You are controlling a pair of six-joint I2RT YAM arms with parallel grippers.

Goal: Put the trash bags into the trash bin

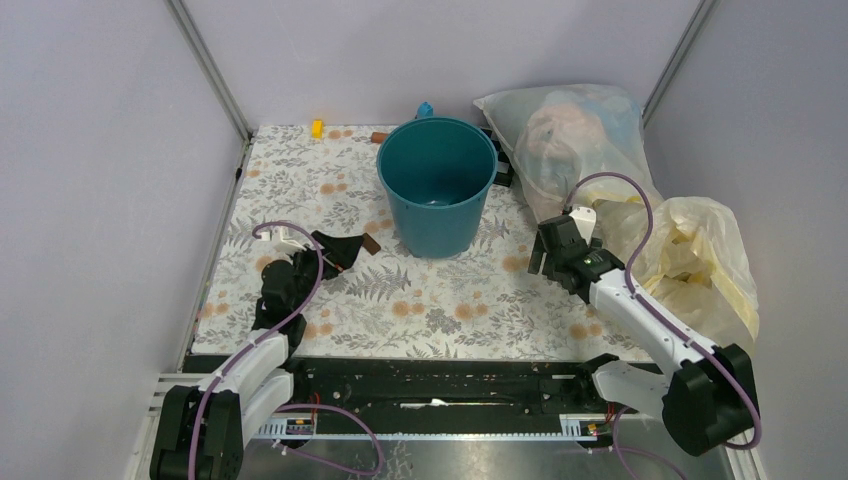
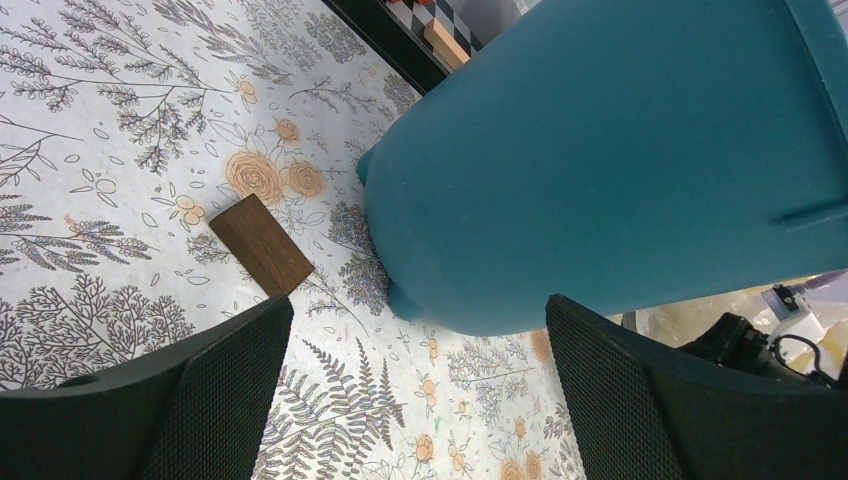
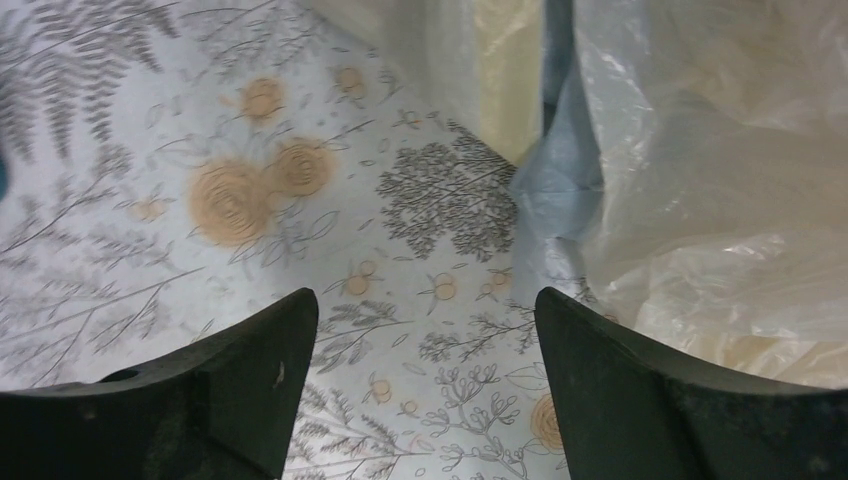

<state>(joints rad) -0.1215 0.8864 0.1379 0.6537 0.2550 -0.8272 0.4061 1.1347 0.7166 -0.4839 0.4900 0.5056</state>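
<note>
The trash bin (image 1: 437, 185), a round teal bucket, stands upright at the middle back of the flowered mat; its side fills the upper right of the left wrist view (image 2: 610, 150). My left gripper (image 1: 345, 250) (image 2: 418, 305) is open just left of the bin's base, holding nothing. My right gripper (image 1: 541, 256) (image 3: 422, 300) is open low over the mat to the right of the bin, with only mat between its fingers. A fold of thin light-blue plastic (image 3: 555, 195), seemingly the trash bag's edge, lies just ahead of its right finger against the pale-yellow bag.
A stuffed whitish bag (image 1: 575, 135) lies at the back right. A bulky pale-yellow bag (image 1: 700, 255) (image 3: 720, 180) sits beside my right arm. A brown wooden block (image 1: 371, 243) (image 2: 262, 243) lies by my left gripper. Small yellow (image 1: 317, 127) and brown (image 1: 379, 137) pieces sit at the mat's far edge.
</note>
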